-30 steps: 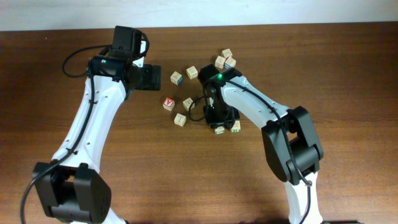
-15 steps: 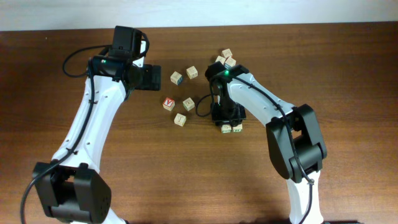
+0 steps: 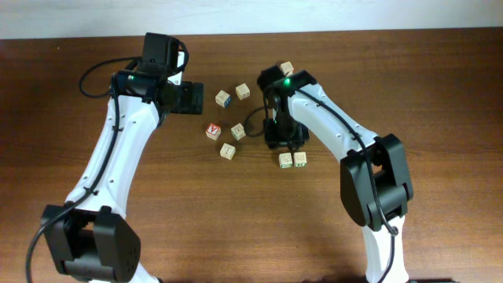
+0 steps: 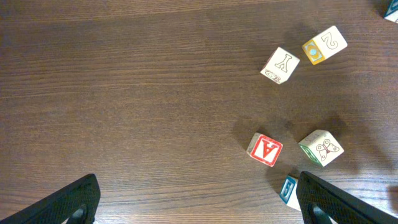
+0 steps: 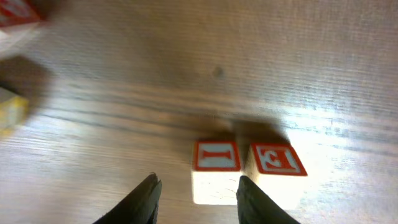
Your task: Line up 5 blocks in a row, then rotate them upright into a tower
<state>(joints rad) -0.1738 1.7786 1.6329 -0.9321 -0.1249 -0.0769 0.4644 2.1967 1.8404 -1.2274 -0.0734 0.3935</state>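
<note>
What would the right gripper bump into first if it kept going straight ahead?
Probably the block with the red letter face: it sits right ahead of the right gripper, lined up with the gap between its open fingers. Depth is hard to judge.

Red block (image 4: pixel 266 149): A; yellow-marked block (image 4: pixel 324 43): 2

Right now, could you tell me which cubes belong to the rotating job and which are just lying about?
Job: red-letter block; green-marked block; probably the pale block near those two; yellowish-topped block; green-topped block beside it.
Lying about: blue-marked cube; pale cube beside it; three far cubes.
</note>
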